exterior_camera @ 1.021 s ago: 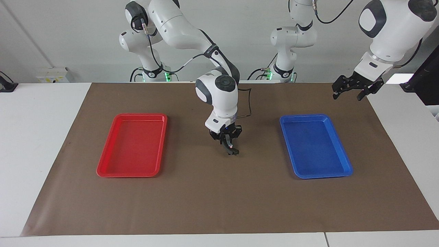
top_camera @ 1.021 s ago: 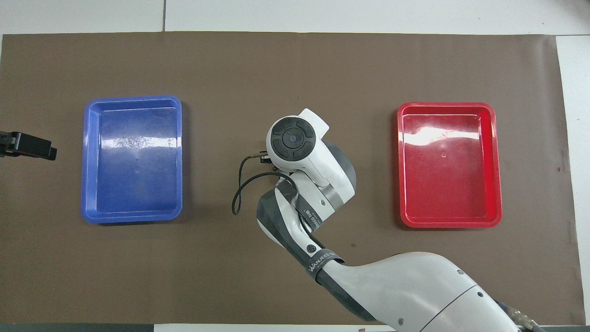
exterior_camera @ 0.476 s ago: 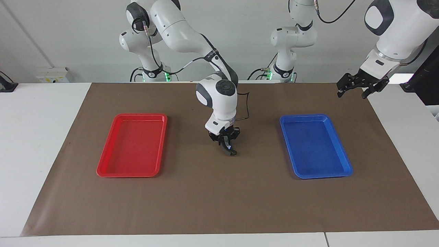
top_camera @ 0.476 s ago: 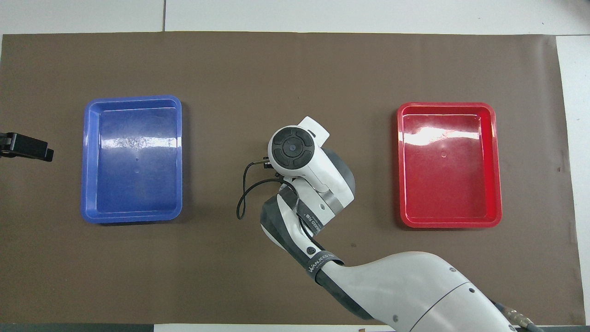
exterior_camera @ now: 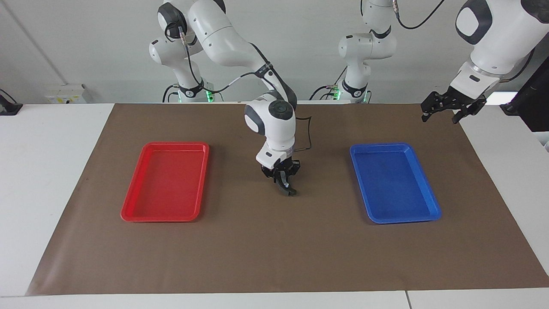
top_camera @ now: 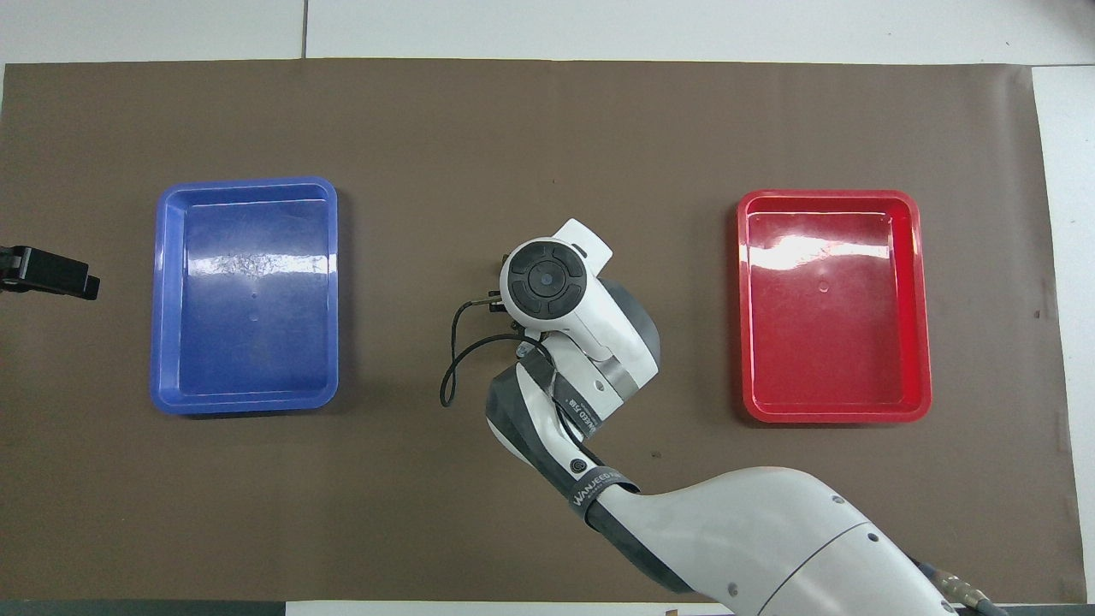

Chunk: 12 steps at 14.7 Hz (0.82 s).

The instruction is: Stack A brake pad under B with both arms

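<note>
My right gripper (exterior_camera: 283, 183) points down over the middle of the brown mat, between the two trays. Its fingers are shut on a dark brake piece (exterior_camera: 290, 192) that sits low at the mat; it looks like B. I cannot pick out A the short plain pad apart from it. In the overhead view the right arm's wrist (top_camera: 544, 281) hides the gripper and the pieces. My left gripper (exterior_camera: 439, 119) is open and empty, held high over the mat's edge at the left arm's end; it also shows in the overhead view (top_camera: 51, 272).
A red tray (exterior_camera: 128, 214) lies toward the right arm's end and a blue tray (exterior_camera: 429, 216) toward the left arm's end; both are empty. A black cable (top_camera: 449, 359) loops off the right wrist.
The right wrist has moved slightly down, with the dark piece staying at its fingertips. The left gripper rose a little and then held still.
</note>
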### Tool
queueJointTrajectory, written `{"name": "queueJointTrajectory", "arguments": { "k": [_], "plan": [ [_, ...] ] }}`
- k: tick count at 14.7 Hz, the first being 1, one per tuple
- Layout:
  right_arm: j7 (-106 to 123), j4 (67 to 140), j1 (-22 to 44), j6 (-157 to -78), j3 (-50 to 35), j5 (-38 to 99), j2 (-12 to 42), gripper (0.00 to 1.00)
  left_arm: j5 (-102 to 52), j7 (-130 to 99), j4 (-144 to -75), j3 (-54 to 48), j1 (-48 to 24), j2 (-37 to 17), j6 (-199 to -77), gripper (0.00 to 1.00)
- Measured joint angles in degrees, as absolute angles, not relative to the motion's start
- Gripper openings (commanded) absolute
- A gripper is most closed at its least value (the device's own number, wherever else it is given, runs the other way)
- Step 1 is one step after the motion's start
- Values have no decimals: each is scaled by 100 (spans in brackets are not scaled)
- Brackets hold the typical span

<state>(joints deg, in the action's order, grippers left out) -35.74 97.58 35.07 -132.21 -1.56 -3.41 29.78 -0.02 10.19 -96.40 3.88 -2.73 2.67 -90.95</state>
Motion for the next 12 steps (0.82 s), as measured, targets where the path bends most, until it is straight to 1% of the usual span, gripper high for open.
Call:
{"name": "queueJointTrajectory", "arguments": {
  "k": [1, 2, 8, 10, 12],
  "plan": [
    [-3574, 9778, 3507, -13250, -156, -341, 2970, 83, -2, 1019, -9640, 388, -273, 267, -9095, 99],
    [-3575, 9801, 3507, -13278, -155, -341, 2960, 99, -2, 1019, -9640, 388, -273, 267, -9095, 99],
    [-3582, 9807, 3502, -13258, -142, -341, 2910, 100, -2, 1019, -9640, 388, -273, 267, -9095, 99],
    [-3600, 9775, 3449, -13080, -82, -342, 2711, 100, -2, 1019, -9640, 388, -273, 267, -9095, 99],
    [-3606, 9762, 3185, -12808, -53, -343, 2331, 100, -2, 1019, -9640, 388, -273, 267, -9095, 99]
  ]
}}
